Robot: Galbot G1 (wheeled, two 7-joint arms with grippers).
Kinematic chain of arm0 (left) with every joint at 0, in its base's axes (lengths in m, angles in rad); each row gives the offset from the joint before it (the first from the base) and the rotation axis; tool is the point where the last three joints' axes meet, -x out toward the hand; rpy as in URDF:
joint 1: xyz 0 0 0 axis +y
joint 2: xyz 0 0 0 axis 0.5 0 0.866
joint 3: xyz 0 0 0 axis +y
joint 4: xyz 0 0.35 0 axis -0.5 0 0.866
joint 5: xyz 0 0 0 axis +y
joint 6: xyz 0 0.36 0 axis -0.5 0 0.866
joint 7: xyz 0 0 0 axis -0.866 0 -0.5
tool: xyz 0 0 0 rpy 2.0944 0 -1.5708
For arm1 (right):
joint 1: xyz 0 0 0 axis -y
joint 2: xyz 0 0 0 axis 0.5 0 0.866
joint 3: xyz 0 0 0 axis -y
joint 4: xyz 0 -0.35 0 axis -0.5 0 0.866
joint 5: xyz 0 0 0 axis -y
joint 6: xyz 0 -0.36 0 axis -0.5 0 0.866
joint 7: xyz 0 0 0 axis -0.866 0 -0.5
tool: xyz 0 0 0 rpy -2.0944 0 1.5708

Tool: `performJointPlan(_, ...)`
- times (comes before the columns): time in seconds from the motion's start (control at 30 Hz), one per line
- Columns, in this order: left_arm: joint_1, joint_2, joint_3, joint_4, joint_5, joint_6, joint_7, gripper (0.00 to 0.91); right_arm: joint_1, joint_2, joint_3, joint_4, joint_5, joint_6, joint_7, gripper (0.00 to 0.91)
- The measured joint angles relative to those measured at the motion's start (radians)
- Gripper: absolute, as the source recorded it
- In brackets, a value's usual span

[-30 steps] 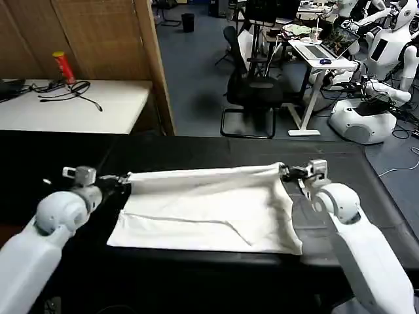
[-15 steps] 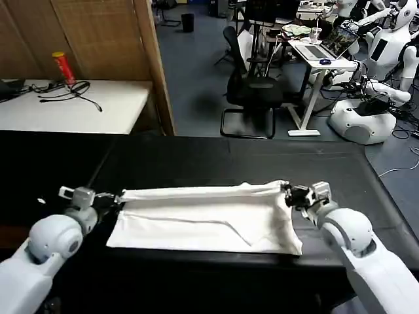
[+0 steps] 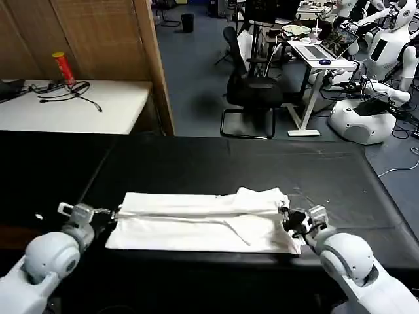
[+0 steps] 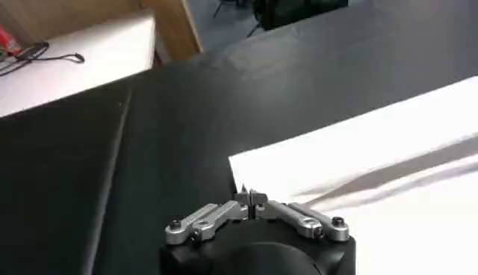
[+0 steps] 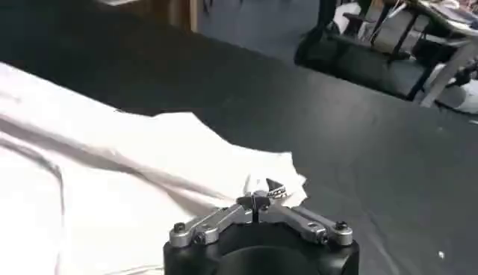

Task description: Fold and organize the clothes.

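Head view: the left tool (image 3: pixel 112 212) pinches the left end of the white T-shirt (image 3: pixel 203 222), the right tool (image 3: pixel 288 219) its right end; both arms reach forward low over the black desk (image 3: pixel 216 160). The shirt lies folded lengthwise near the desk's front edge. Each wrist view shows its tool's fingers pressed together on a cloth corner, a detail too small from the head.

White T-shirt (image 3: pixel 196 222) is soft matt cloth, creased; black worktop (image 3: pixel 229 163) cover is smooth with a faint sheen; both end effectors show bare grey metal
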Motion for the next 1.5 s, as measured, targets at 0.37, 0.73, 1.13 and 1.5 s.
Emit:
performJointPlan(0.37, 0.056, -0.045, -0.085, -0.085, 0.032, 0.0, -0.012, 0.878, -0.02, 0.055, 0.108, 0.045, 0.105, 0.0, 0.056, 0.878)
performJointPlan(0.73, -0.16, -0.186, -0.034, 0.078, -0.166, 0.0, -0.118, 0.878, 0.182, 0.196, 0.048, -0.145, 0.048, 0.0, 0.097, 0.878)
performJointPlan(1.13, -0.217, -0.233, 0.004, 0.221, -0.237, 0.0, -0.077, 0.809, 0.236, 0.284, 0.026, -0.271, 0.035, 0.0, 0.124, 0.731)
performJointPlan(1.5, -0.224, -0.25, 0.006, 0.246, -0.221, -0.001, -0.059, 0.127, 0.226, 0.358, 0.024, -0.313, 0.0, 0.028, 0.123, 0.098)
